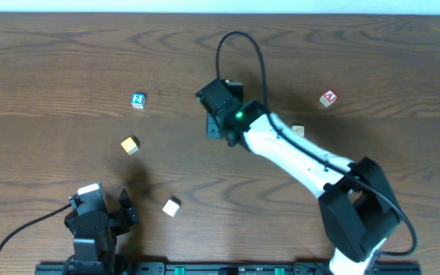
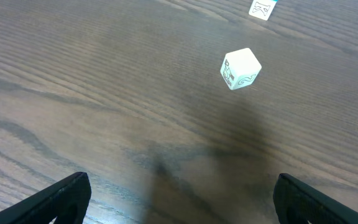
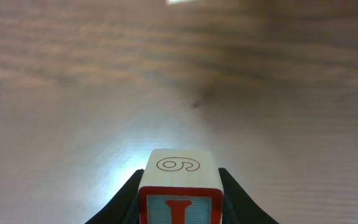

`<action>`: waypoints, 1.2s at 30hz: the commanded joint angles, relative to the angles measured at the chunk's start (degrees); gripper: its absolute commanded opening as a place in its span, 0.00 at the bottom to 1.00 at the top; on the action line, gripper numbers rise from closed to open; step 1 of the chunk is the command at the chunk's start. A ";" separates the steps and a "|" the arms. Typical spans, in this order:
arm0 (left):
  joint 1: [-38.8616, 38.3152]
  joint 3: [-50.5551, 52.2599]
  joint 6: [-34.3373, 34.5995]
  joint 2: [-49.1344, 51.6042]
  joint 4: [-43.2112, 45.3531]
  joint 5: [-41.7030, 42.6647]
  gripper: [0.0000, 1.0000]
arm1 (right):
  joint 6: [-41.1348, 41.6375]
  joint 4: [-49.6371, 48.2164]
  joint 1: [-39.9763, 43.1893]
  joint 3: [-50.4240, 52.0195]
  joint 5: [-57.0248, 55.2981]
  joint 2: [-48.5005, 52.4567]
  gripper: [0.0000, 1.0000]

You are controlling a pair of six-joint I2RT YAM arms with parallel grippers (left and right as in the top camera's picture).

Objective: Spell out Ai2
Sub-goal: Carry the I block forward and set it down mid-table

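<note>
Right gripper point(image 3: 180, 194) clenched on I cube point(image 3: 179, 167), fingers pinching two opposite side faces. Sits well right of blue cube point(image 1: 137, 100), about level with it. Lifted clear of table point(image 1: 52, 61). A cube point(image 1: 328, 98) much farther right of blue cube, down on table, untouched. Left gripper point(image 2: 185, 198) spread wide, nothing in it, parked on the near side of blue cube by the arm bases.

Handling, as a judgement: small rigid block, probably light, not fragile. Flat parallel faces good for a pinch. Smooth printed faces could twist if caught near a corner. Best taken centred on opposite sides, letter face left showing.

Right wrist view only: red I on front face, a 6-or-9 mark on top. Overhead hides that block under the wrist. Overhead only: whole layout, plus tan cube point(image 1: 131, 145) and white cube point(image 1: 172, 205), both nearer the bases than blue cube. Left wrist view: dark drawings on white cube's sides, just a corner of blue cube at top edge.
</note>
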State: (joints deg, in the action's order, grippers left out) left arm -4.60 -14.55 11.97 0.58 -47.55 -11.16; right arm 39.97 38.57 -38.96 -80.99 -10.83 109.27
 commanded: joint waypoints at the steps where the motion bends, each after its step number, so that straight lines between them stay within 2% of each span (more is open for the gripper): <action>1: 0.17 0.31 -0.39 -0.33 -1.95 -1.03 0.95 | -1.11 1.11 3.26 -2.93 -0.92 2.51 0.20; 6: 0.17 0.31 -0.39 -0.33 -1.95 -1.03 0.95 | -3.48 4.66 4.98 -10.36 0.76 8.70 0.18; 12: 0.17 0.31 -0.39 -0.33 -1.95 -1.03 0.95 | -4.68 13.33 4.59 -21.03 0.76 16.59 0.18; 18: 0.17 0.31 -0.39 -0.33 -1.95 -1.03 0.95 | -1.33 14.64 4.35 -21.64 2.54 17.14 0.19; 36: 0.17 0.33 -0.39 -0.33 -1.95 -1.03 0.95 | -0.98 13.14 3.41 -21.64 3.15 21.31 0.22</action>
State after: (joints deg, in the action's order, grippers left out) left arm -4.60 -14.55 11.97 0.58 -47.55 -11.16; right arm 38.15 51.51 -35.99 -101.54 -7.38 130.52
